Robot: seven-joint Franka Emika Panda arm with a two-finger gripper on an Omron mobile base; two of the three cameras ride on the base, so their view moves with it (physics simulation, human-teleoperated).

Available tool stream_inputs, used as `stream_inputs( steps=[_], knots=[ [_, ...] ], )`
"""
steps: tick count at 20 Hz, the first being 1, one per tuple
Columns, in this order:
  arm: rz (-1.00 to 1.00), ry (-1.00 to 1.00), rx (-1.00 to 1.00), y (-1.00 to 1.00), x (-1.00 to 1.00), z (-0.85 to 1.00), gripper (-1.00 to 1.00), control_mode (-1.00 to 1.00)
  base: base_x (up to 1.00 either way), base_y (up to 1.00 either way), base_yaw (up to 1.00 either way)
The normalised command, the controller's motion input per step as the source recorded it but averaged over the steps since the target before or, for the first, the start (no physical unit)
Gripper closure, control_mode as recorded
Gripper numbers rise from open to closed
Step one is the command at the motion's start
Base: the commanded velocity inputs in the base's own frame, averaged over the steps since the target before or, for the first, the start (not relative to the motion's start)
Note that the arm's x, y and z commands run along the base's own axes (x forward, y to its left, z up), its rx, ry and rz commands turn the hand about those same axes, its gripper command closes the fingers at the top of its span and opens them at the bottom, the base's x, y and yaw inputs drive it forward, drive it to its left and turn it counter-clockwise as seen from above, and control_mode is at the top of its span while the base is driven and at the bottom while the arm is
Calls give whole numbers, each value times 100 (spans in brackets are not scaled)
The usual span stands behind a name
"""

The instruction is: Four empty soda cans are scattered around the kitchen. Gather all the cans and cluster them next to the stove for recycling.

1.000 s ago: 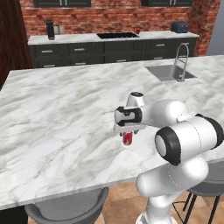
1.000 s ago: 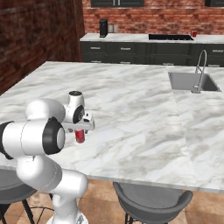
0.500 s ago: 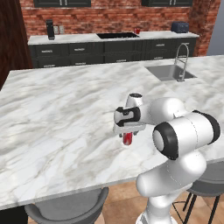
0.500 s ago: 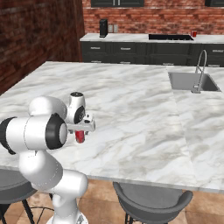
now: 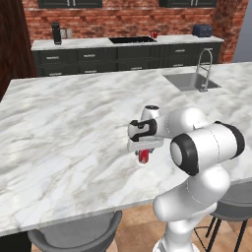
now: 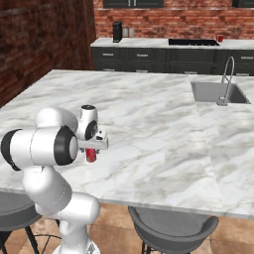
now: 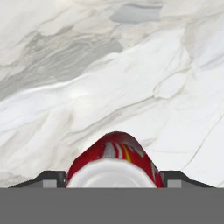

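One red soda can (image 5: 143,156) (image 6: 91,155) stands upright on the marble island near its front edge. My gripper (image 5: 143,151) (image 6: 91,150) points straight down over it. In the hand view the can's silver top and red side (image 7: 114,151) sit between my fingertips (image 7: 52,177), which press against both sides, so the gripper (image 7: 113,178) is shut on it. A second small red can (image 5: 154,35) (image 6: 220,38) stands on the back counter just right of the black stove (image 5: 132,39) (image 6: 193,42).
A sink with a tall faucet (image 5: 204,69) (image 6: 225,82) is set into the island (image 5: 59,128) to the right. Grey stools (image 5: 74,236) (image 6: 171,228) stand under the front edge. On the back counter are a dark appliance (image 5: 56,32) and a toaster (image 5: 203,30).
The fingers have closed in from wide open onto the sides of the can. The arm's elbow has shifted, but the hand and the can have stayed about in place.
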Motion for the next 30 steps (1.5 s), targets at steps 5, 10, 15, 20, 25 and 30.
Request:
stream_inputs(
  steps=[5,10,15,20,25,30],
  knots=[
    [0,1,0,0,0,0,100,-100,0,0,0],
    [0,0,0,-1,0,0,100,-100,0,0,0],
    [0,-7,-1,-10,-7,42,100,-100,0,0,0],
    [-3,-12,-6,0,-27,60,100,-100,0,0,0],
    [0,-10,-2,-11,-33,63,100,-100,0,0,0],
    [0,-4,0,-32,-30,64,100,-100,0,0,0]
  ],
)
